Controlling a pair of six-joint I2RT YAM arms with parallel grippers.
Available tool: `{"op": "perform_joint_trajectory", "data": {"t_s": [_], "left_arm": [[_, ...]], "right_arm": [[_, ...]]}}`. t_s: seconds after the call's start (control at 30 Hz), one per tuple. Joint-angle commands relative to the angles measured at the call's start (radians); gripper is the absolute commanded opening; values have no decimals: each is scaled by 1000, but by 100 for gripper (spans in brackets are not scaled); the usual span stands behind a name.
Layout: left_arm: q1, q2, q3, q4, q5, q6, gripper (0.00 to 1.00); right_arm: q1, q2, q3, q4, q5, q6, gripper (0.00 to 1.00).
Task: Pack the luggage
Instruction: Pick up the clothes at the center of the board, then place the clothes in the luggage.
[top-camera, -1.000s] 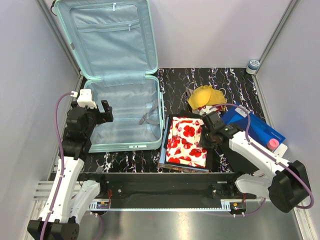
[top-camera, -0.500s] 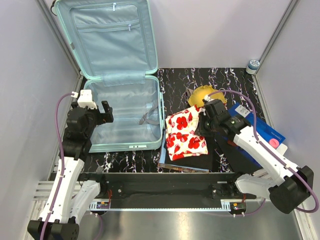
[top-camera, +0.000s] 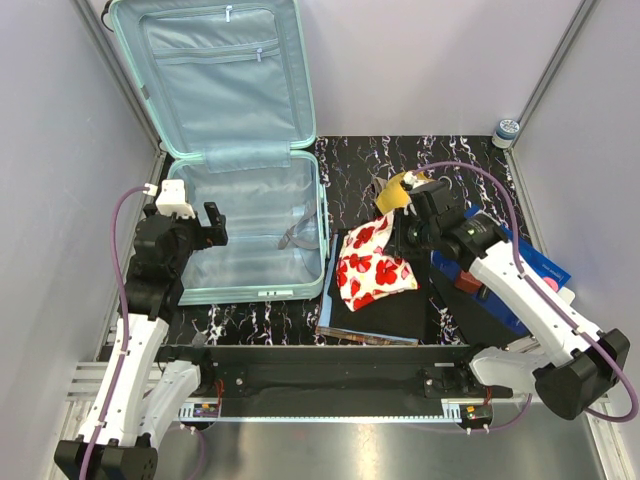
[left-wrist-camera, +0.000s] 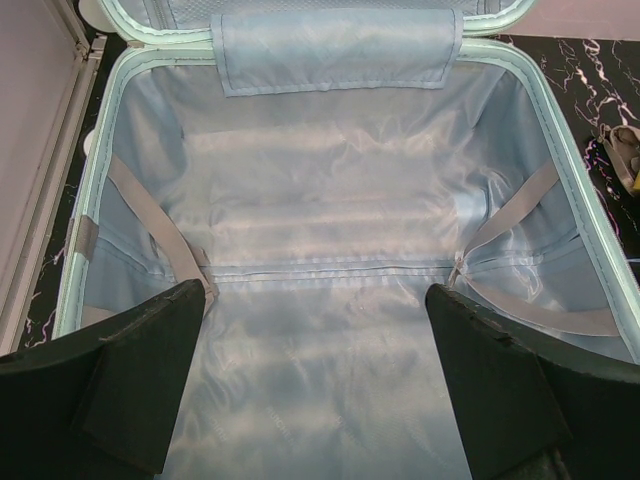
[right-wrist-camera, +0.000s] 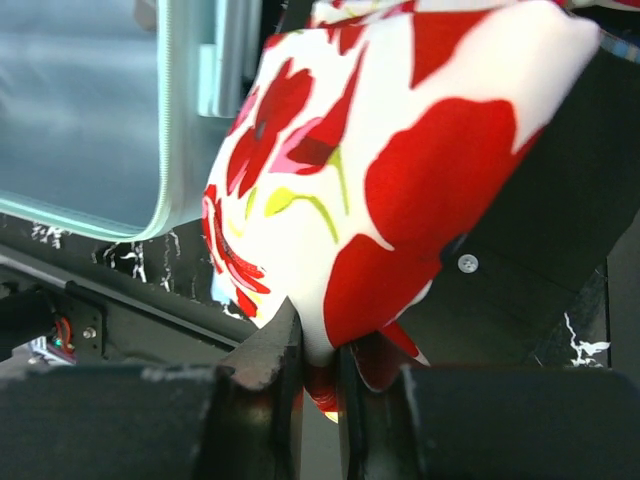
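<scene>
Top external view is showing the luggage (top-camera: 322, 215) lying open at the far left of the counter (top-camera: 350, 165), its lid leaning upright against the back wall. The left hand (top-camera: 205, 228) is hovering over the left edge of the lower shell, its 2 fingers standing wide apart and holding nothing. The right hand (top-camera: 412, 232) is pinching an edge of the red-and-white floral cloth (top-camera: 372, 265), which is draping down onto a black garment (top-camera: 390, 312) just right of the luggage. A yellow item (top-camera: 392, 196) is peeking out beside that hand, and a blue box (top-camera: 525, 262) is lying farther right.
</scene>
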Motion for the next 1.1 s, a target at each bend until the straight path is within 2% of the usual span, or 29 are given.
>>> {"op": "perform_joint_trajectory", "data": {"t_s": [0.0, 0.43, 0.67, 1.07], "left_arm": [[-5, -16, 3, 48, 3, 17, 99], [-10, -16, 1, 48, 1, 17, 99], [-13, -11, 1, 46, -6, 15, 99], [-16, -8, -2, 46, -13, 15, 99]], "right_arm": [[8, 11, 94, 18, -46, -23, 0], [7, 79, 271, 100, -142, -51, 0], [10, 146, 382, 225, -219, -71, 0], [39, 371, 550, 486, -378, -74, 0]]}}
